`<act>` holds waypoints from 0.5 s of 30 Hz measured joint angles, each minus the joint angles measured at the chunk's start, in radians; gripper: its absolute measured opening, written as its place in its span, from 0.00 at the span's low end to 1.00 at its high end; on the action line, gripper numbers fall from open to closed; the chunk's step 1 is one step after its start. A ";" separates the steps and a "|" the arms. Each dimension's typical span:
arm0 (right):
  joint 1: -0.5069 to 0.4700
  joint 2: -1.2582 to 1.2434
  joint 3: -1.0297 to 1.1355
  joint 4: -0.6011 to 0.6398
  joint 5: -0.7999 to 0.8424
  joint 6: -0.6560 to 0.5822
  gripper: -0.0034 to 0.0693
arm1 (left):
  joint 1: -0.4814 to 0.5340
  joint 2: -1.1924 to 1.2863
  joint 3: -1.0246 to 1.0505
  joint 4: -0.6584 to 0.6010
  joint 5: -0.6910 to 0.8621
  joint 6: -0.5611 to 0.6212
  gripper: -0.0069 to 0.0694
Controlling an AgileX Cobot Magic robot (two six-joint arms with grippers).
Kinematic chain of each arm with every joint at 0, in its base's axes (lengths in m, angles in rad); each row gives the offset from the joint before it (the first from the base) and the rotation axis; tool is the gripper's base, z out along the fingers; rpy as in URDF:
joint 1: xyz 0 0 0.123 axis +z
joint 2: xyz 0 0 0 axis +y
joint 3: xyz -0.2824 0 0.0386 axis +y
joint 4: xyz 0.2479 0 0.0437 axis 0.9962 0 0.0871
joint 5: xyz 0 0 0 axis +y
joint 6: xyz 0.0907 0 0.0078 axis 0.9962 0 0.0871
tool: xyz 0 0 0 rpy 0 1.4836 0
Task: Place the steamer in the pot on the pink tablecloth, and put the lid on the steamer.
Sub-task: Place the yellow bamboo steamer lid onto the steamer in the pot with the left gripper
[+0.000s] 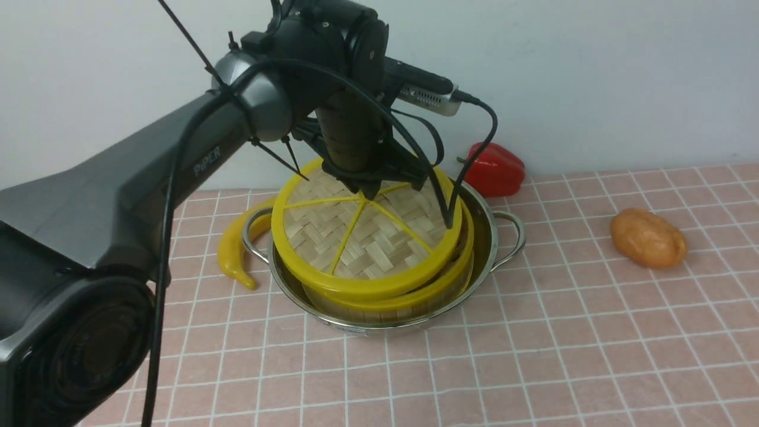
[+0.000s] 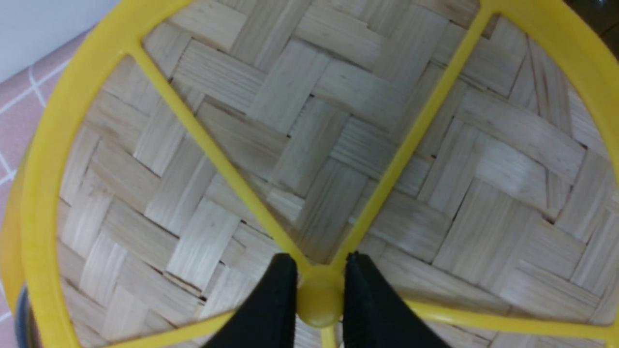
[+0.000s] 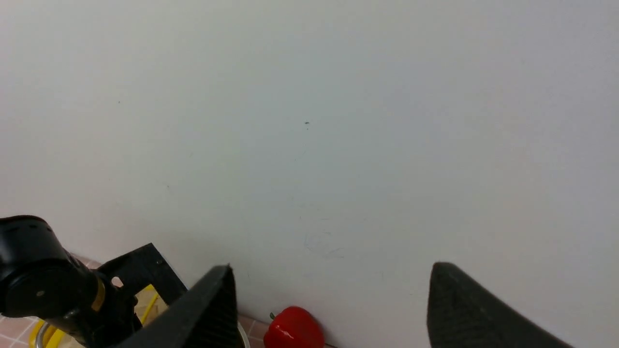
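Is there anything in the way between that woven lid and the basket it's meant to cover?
Nothing visible. The left claw pinches the lid by its knob; the lid sits tilted directly over the steamer in the pot. The steamer's inside is hidden.

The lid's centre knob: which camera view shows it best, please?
The left wrist view: the knob is close and sharp, clamped in the left gripper. In the front view that gripper hides it, and only the weave and spokes of the lid show. The right wrist view does not show the knob.
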 joint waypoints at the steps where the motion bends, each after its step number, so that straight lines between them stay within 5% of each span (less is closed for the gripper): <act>1: 0.000 0.002 0.000 0.000 0.000 0.000 0.75 | 0.000 0.000 0.000 -0.002 -0.002 0.000 0.24; 15: 0.000 0.007 0.000 0.000 0.000 0.001 0.75 | 0.000 0.029 -0.002 -0.037 -0.033 0.001 0.24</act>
